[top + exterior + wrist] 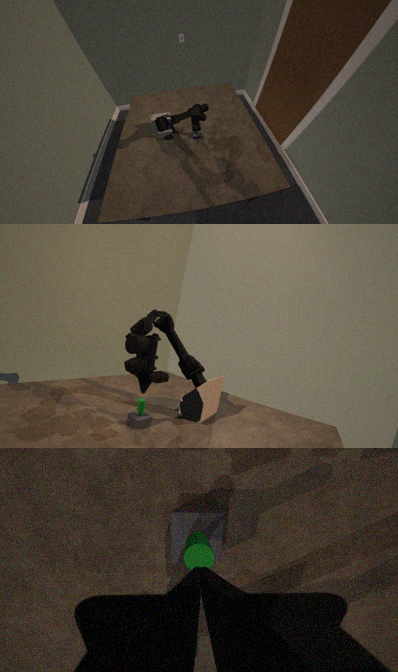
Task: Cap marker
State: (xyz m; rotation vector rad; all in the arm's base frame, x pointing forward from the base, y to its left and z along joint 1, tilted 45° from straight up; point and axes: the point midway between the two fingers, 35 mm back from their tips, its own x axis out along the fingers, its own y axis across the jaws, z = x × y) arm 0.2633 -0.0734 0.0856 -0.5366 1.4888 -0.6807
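Pincer [143, 391]: clenched on nothing, its two fingers meeting in a single downward point.
Cap [141, 406]: bright green, upright on the marker in the holder block [139, 420]; it stands directly below the pincer tip, with a clear gap of air between them in the exterior view.
Marker: almost wholly covered by the cap; only the green cylinder rises from the grey block, so how far down the cap sits is hard to judge.
Holder block: small grey block on the brown counter [264, 426], near the arm's base.
Exterior view: gives the height, the pincer hanging above the cap and apart from it.
Wrist view: looks straight down past the closed fingertips; the round green cap top [199, 556] lies just beyond the tip, with the block [180, 530] behind it. The vertical gap does not read here.
Top view: arm small and dark over the counter; the cap is only a faint green speck [195, 134] under the pincer.
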